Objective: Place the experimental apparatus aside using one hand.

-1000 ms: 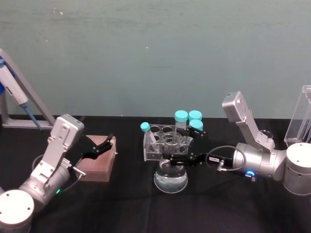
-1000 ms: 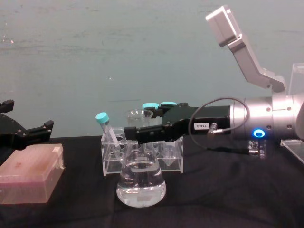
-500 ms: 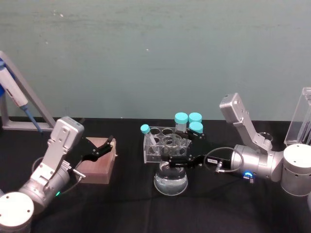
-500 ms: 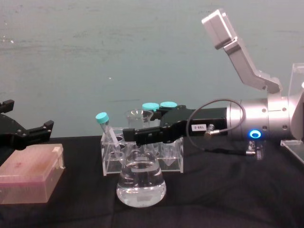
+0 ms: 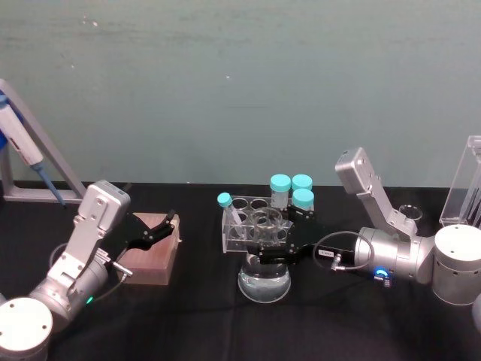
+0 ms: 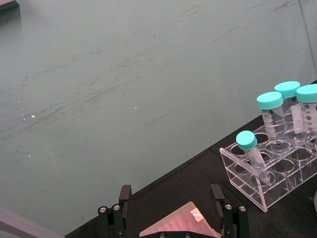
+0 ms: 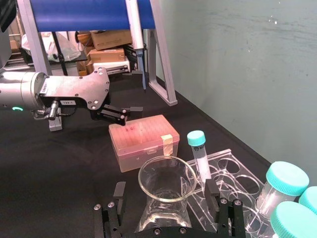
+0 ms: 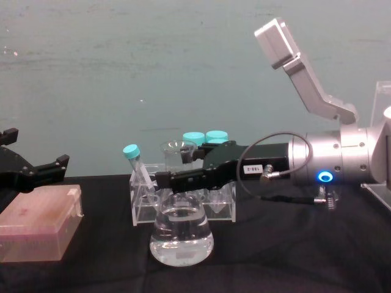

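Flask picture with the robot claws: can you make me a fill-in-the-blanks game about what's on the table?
The right gripper has open fingers on either side of the neck of the conical ____.
The clear rack behind it holds ____ capped tubes.
The left gripper hovers open over the pink ____.
Missing words: flask; four; box.

The black two-fingered right gripper (image 8: 173,170) is held level, fingers spread, before its silver cylindrical wrist (image 8: 314,160); the black left gripper (image 5: 160,228) is parked open.
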You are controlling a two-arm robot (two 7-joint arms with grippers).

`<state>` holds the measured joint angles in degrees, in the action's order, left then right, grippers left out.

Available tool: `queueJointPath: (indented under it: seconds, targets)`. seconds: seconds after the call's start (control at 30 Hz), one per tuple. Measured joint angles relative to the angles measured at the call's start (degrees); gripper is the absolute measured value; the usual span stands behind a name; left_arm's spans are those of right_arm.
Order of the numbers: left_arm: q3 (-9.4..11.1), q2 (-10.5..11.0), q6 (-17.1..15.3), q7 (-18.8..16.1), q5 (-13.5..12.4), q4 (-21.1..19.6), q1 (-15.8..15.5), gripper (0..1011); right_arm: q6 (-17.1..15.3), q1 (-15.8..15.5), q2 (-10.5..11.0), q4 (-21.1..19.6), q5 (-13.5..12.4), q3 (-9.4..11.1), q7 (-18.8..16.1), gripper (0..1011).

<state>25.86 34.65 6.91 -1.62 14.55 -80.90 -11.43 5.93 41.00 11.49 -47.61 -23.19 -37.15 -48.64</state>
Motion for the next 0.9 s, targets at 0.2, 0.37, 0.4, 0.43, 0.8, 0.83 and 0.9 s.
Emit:
queueJointPath:
  seconds: [0.2,0.37,0.4,0.43,0.8,0.83,0.9]
  targets:
    - [0.0,0.0,0.0,0.0,0.0,0.0,0.0,1000,-0.2,0.0,0.0,0.0,0.3,-0.1,0.3,1000]
    - [0.0,0.0,0.0,0.0,0.0,0.0,0.0,1000,-0.2,0.0,0.0,0.0,0.3,-0.1,0.3,1000]
    - [0.0,0.0,0.0,0.0,0.0,0.0,0.0,1000,-0.2,0.0,0.0,0.0,0.3,0.0,0.3,1000]
    - [0.0,0.0,0.0,0.0,0.0,0.0,0.0,1000,-0.2,0.0,0.0,0.0,0.3,-0.1,0.3,1000]
    - [0.0,0.0,0.0,0.0,0.0,0.0,0.0,1000,-0.2,0.0,0.0,-0.1,0.2,0.0,0.3,980]
    - [0.0,0.0,0.0,0.0,0.0,0.0,0.0,1000,-0.2,0.0,0.0,-0.1,0.2,0.0,0.3,968]
    - [0.0,0.0,0.0,0.0,0.0,0.0,0.0,1000,-0.2,0.0,0.0,-0.1,0.2,0.0,0.3,929]
